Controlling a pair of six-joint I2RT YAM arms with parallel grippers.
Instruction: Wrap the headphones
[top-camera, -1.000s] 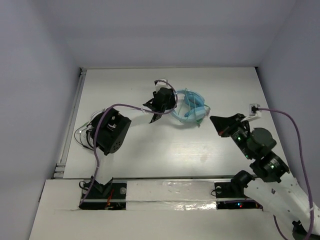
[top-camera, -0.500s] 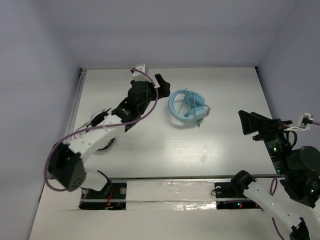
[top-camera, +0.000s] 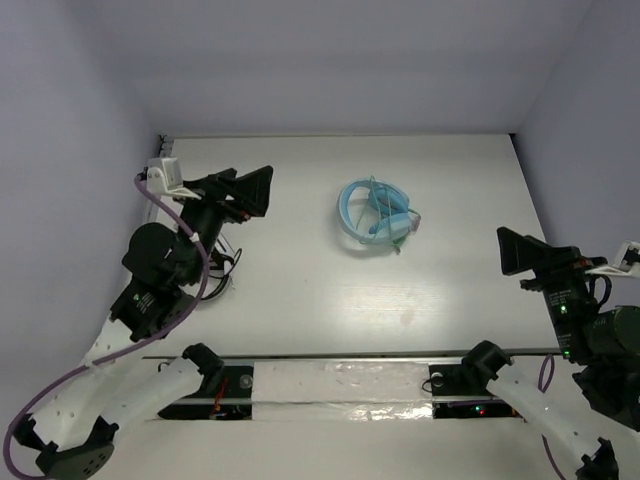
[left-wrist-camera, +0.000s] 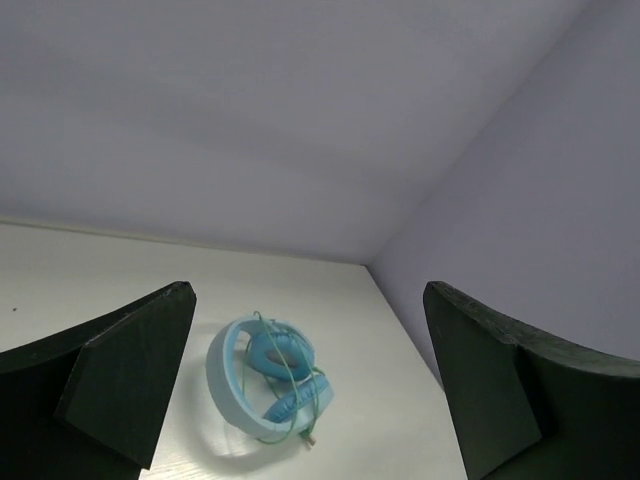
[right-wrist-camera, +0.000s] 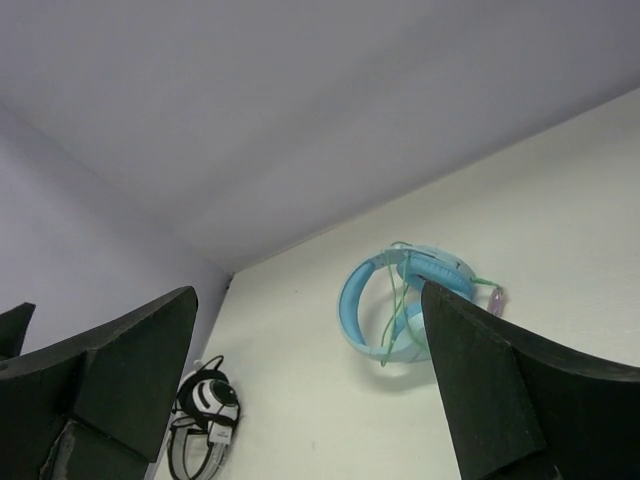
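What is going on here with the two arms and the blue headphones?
Nothing is being held at this moment. The headphones lie on the table, toward its far side, with the thin green cable looped around them. Both arms stand apart from them. The left tool and the right tool are open and empty, each facing the headphones from its own side. The wrapping looks done, or nearly so.

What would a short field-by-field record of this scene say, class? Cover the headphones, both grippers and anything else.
headphones: light blue, lying on the table, far centre, untouched
cable: pale green, looped around the headphones
left gripper: open, empty, left of headphones
right gripper: open, empty, right of headphones
other: black-and-white headphones, left edge
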